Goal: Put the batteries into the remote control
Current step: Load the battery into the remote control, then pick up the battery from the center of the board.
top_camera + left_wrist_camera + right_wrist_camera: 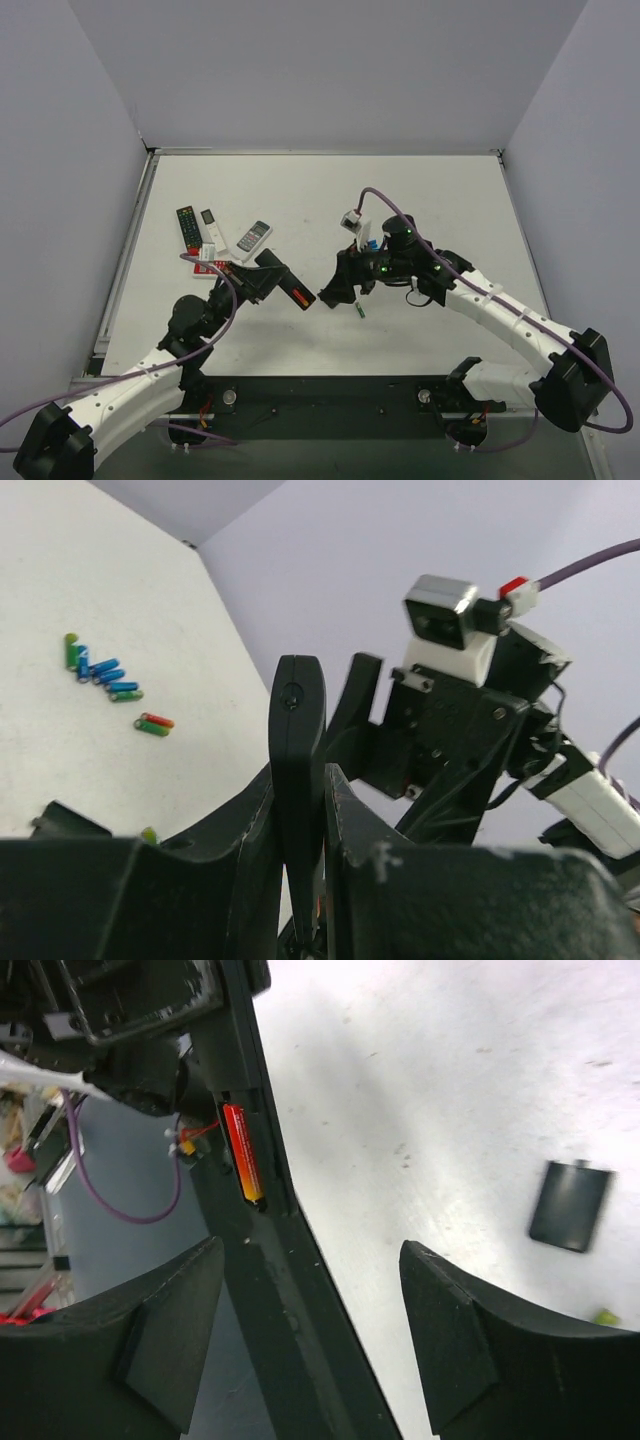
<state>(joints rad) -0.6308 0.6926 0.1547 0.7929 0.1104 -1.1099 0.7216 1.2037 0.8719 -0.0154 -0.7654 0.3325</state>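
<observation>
My left gripper (257,281) is shut on the remote control (284,281), a slim black bar held up off the table (430,190) and seen edge-on in the left wrist view (297,750). One orange-red battery (243,1153) lies in its open compartment and also shows from above (298,297). My right gripper (312,1260) stands open at the bar's free end (275,1300). The bar stops short of its fingers, and no contact shows. The small black cover piece (570,1206) lies flat on the table. Several loose blue, green and orange-red batteries (110,680) lie scattered behind.
A black remote with coloured buttons (188,228), two white remotes (254,236) and a red-and-white one (212,266) lie at the left. A green cell (360,310) sits under the right arm (480,300). Grey walls close in the table.
</observation>
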